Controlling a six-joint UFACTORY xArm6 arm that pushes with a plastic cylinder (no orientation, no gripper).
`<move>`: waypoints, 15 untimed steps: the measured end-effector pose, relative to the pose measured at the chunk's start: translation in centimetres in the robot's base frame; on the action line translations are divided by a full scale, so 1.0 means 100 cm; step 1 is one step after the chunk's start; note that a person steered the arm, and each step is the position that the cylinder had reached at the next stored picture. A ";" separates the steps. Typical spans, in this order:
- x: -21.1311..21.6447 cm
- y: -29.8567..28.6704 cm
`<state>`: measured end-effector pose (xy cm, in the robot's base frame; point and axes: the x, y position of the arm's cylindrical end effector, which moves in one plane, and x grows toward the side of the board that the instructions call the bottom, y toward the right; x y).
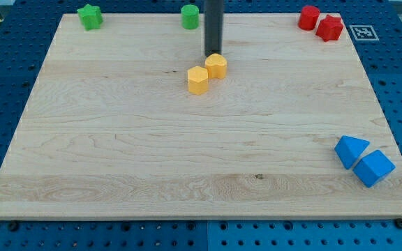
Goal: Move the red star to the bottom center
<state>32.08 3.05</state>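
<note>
The red star lies at the view's top right corner of the wooden board, touching a second red block on its left. My tip is at the top centre, just behind and touching the upper yellow block. It is far to the left of the red star.
A second yellow block sits next to the first, lower left. A green star is at the top left and a green round block at the top centre, left of the rod. Two blue blocks lie at the bottom right.
</note>
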 end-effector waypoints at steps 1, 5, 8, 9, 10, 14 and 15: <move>0.000 0.001; -0.019 0.099; 0.002 0.293; -0.033 0.305; -0.080 0.299; -0.094 0.222; -0.075 0.222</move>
<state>24.57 25.28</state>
